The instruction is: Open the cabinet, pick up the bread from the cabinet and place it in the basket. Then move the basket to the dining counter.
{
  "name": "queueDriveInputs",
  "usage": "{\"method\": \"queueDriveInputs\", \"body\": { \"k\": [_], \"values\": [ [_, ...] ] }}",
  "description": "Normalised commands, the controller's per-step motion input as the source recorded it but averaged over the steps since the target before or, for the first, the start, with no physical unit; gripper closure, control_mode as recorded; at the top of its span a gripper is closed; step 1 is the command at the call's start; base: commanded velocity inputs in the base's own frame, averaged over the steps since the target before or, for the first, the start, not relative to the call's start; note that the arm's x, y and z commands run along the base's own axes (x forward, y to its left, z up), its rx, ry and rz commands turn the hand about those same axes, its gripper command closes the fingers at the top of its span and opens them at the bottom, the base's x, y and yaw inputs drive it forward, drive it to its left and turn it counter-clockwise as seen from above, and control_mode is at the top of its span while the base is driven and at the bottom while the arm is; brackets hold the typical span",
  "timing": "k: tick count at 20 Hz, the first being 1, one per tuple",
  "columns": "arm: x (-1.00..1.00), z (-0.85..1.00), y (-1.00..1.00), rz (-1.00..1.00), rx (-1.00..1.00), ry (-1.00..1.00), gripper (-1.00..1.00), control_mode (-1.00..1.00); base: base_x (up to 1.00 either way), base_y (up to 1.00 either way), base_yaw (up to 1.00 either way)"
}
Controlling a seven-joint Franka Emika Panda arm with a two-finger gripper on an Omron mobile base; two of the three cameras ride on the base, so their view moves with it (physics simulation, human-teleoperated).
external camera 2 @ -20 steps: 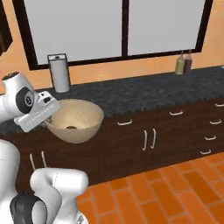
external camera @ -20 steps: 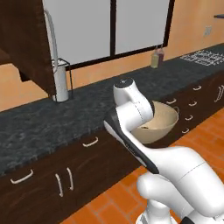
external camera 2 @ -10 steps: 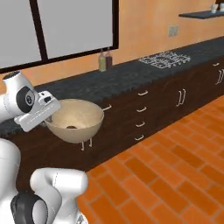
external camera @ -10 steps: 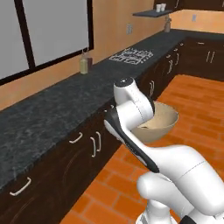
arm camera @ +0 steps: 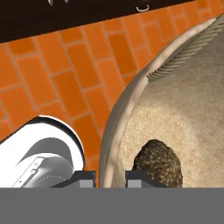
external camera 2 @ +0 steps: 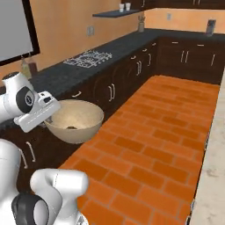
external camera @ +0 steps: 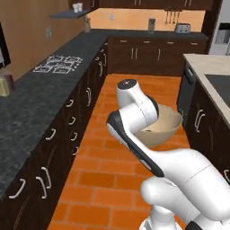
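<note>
Left base view: basket (external camera: pixel 158 126) held up off the floor, close against the arm, over the brick aisle; dining counter (external camera: pixel 214 77) to the right, near. Carried tucked in, prob. for stability in transit.

Right base view: basket (external camera 2: pixel 74 120) level, so contents stay put; small dark lump at its bottom. Black countertop (external camera 2: pixel 74 70) alongside.

Hand view: gripper (arm camera: pixel 110 176) straddles the basket rim (arm camera: pixel 114 131), one tip each side, narrow gap, i.e. clamped on the wall. Bread (arm camera: pixel 158 162) lies inside, at the bottom.
</note>
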Motion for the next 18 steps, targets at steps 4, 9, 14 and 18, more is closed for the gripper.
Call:
{"method": "queueDriveInputs", "body": {
  "k": [4,9,14,18],
  "values": [
    [0.00,0.00,0.00,0.00,0.00,0.00,1.00,1.00,0.54,0.30,-0.66],
    [0.00,0.00,0.00,0.00,0.00,0.00,1.00,1.00,0.63,0.39,-0.69],
    [0.00,0.00,0.00,0.00,0.00,0.00,1.00,1.00,0.47,0.39,-0.82],
    [0.00,0.00,0.00,0.00,0.00,0.00,1.00,1.00,0.31,0.33,-0.85]
  ]
}}
